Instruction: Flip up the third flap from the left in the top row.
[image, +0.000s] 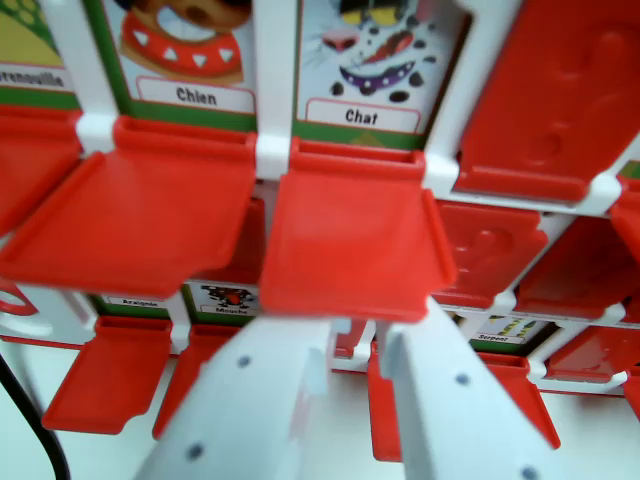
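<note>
The white plastic claw (358, 335) sits spread apart just beneath the raised red plastic flap (345, 245) under the "Chat" picture card (375, 60).

Red flaps (350, 245) look like moulded plastic, smooth with a slight sheen. White frame bars (272, 70) are glossy plastic. Picture cards (372, 60) look like printed paper or card, matt, with white label strips. Gripper (355, 345) fingers are white matt plastic, faintly rough, small dark holes. Black cable (30, 425) has smooth rubbery sheathing.
</note>
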